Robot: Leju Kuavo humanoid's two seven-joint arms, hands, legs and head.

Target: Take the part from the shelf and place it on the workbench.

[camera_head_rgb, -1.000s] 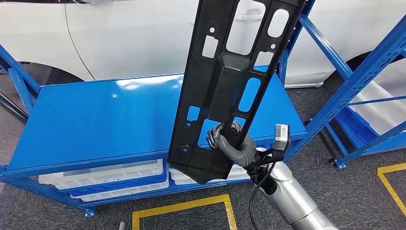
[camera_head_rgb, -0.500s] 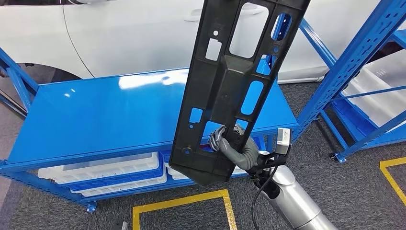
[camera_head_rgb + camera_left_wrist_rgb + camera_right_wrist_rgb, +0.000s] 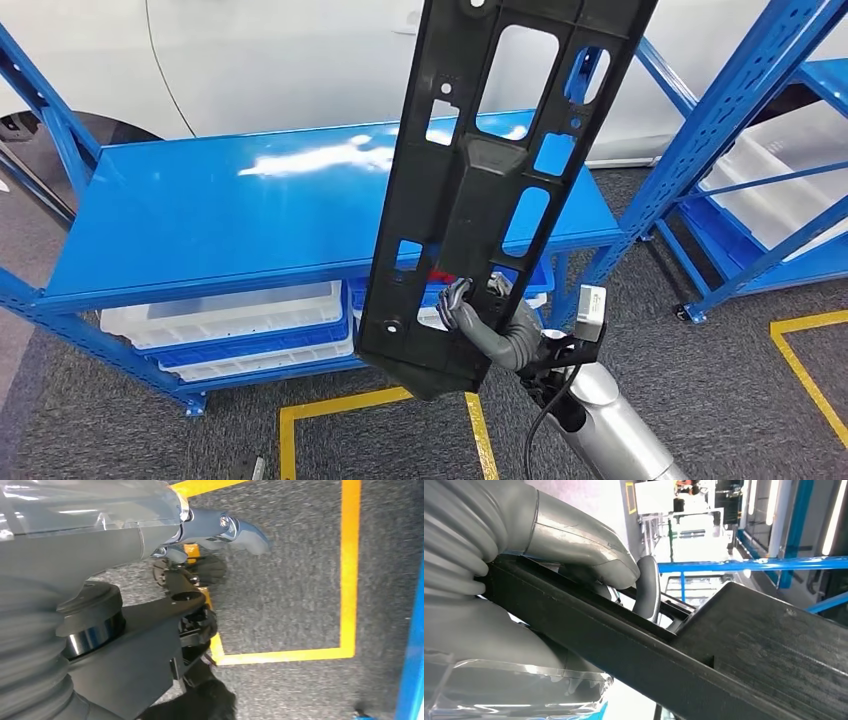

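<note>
Black part (image 3: 480,190) lower against the shelf, right robot hand (image 3: 478,312) clasped through its lower opening.

A white car (image 3: 280,60) stands behind, and yellow floor tape (image 3: 380,410) crosses grey carpet (image 3: 720,390).

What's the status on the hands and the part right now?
Right hand grips black part, held upright above blue bench. Left hand hangs over floor, fingers unclear. Bench top bare beneath part.
</note>
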